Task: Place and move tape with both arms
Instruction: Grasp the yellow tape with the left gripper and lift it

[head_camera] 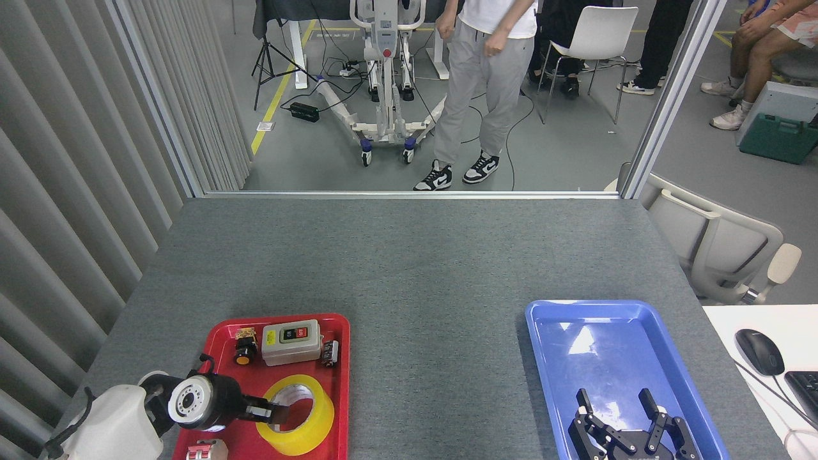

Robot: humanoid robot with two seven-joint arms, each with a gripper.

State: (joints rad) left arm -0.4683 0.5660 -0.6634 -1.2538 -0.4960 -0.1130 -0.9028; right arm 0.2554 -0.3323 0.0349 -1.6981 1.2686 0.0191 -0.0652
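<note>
head view | looks forward-down | table [409, 268] near

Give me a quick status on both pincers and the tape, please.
Left pincer reaching into tape core, grip unclear. Right pincer open above blue tray. Tape in red tray; switch box close behind it.

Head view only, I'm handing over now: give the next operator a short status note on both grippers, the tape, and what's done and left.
Left gripper: fingers at the tape, one reaching into its core; a firm grip cannot be confirmed.
Right gripper: open, empty, over the blue tray.
The tape lies in the red tray, near the grey switch box.
Done: left arm has reached the roll.
Left: secure the grip, lift, move the tape using both arms.
</note>
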